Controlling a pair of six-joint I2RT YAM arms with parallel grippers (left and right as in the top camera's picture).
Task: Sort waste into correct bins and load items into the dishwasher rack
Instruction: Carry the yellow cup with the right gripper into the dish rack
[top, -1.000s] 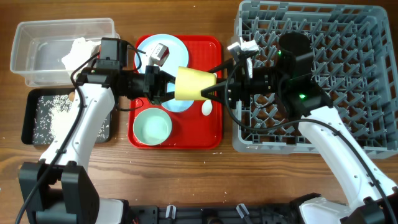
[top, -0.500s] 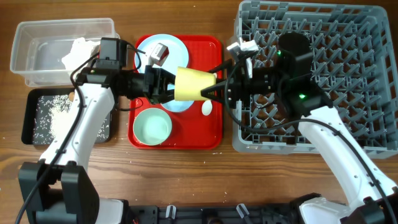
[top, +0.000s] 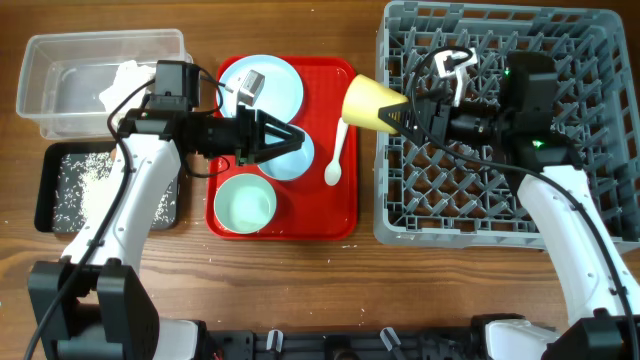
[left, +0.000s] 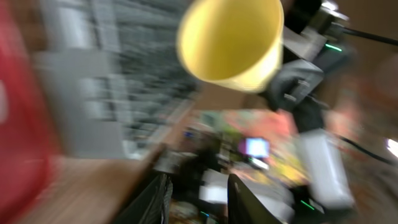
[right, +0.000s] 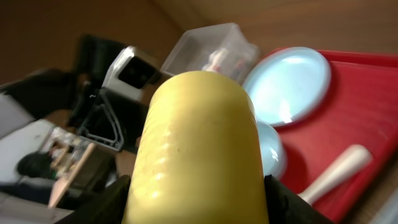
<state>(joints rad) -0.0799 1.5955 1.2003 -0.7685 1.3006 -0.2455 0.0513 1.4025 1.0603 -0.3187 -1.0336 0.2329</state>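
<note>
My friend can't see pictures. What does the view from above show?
The right gripper holds a yellow cup sideways at the left edge of the grey rack. The open left gripper hovers over a red tray holding a blue plate, blue bowl, mint bowl and white spoon.

A flat red plastic serving tray lies near the middle of the brown wooden table, well inside its edges.

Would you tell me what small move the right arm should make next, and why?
Probably carry the yellow cup rightward, over the dishwasher rack: the right tool grips it, it hangs only at the rack's left edge, and the open left tool is clear.
</note>
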